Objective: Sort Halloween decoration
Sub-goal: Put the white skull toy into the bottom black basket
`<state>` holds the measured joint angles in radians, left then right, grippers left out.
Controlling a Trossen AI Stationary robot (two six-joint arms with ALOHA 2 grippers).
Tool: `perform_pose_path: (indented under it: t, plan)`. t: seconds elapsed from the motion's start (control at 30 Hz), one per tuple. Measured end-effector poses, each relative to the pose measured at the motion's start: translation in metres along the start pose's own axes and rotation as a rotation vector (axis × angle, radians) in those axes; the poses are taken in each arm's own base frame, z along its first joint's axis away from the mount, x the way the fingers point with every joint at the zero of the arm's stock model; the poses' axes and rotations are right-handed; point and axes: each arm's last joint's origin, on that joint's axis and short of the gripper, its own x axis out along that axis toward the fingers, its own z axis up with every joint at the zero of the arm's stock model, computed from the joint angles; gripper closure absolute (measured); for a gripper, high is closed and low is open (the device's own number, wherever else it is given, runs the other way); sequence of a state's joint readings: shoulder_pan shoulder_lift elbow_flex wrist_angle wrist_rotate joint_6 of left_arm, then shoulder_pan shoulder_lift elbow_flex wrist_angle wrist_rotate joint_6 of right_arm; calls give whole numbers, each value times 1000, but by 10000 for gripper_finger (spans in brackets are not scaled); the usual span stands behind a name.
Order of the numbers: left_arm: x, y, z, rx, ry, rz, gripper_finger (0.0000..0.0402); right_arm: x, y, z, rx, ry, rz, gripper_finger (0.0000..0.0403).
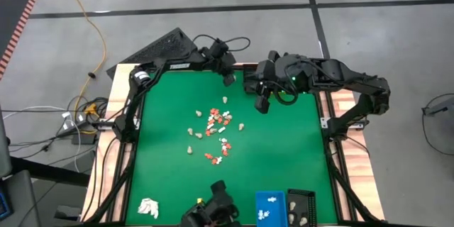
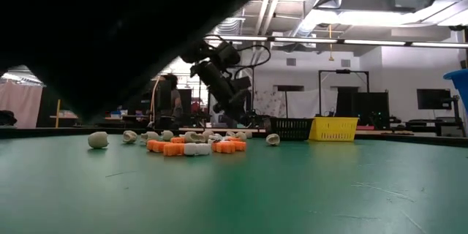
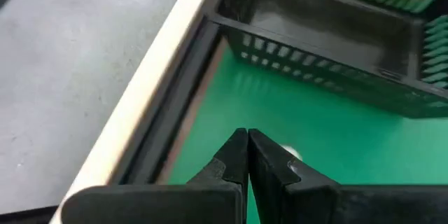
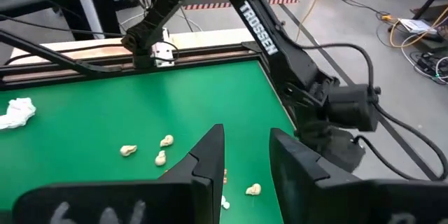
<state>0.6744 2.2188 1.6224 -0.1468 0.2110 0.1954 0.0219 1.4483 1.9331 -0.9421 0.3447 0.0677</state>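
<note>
High view: tiny orange-red, white and cream figurine pieces [image 1: 216, 131] scattered mid green felt tabletop [image 1: 298, 149]; both arms at far edge. Left wrist: left gripper [image 3: 247, 140] fingers pressed together, empty. Right wrist: right gripper [image 4: 246, 147] fingers narrowly parted, empty, above pieces.

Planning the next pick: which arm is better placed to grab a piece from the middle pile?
Left. The right gripper hangs slightly open high above the pile; the left gripper is shut at the mat's edge, facing the black basket.
</note>
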Motion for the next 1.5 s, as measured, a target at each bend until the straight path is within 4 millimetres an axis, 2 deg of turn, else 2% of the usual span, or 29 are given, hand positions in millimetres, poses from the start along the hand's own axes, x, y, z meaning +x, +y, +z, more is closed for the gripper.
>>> perform_pose_path:
  t: [0.23,0.47,0.67,0.83,0.9,1.07,1.27,1.5]
  plan:
    - [11,0,-6,-20,81,-6,401,-1,3,0,-3,-1,12,295]
    - [12,-10,-4,21,72,-63,401,-2,7,0,-6,-10,27,295]
    - [12,-18,-10,133,143,-97,401,-5,15,1,-15,-23,56,295]
    - [-17,-12,7,180,143,-244,401,-7,20,1,-22,-32,72,295]
    - [-22,-7,14,164,97,-208,401,-7,19,2,-21,-36,71,295]
    - [-11,-2,17,161,48,-56,401,-7,19,2,-18,-36,70,295]
    - [12,-6,-2,137,112,-87,401,-6,19,2,-30,-38,68,295]
    - [13,-12,0,147,82,-150,401,-6,19,3,-39,-45,68,295]
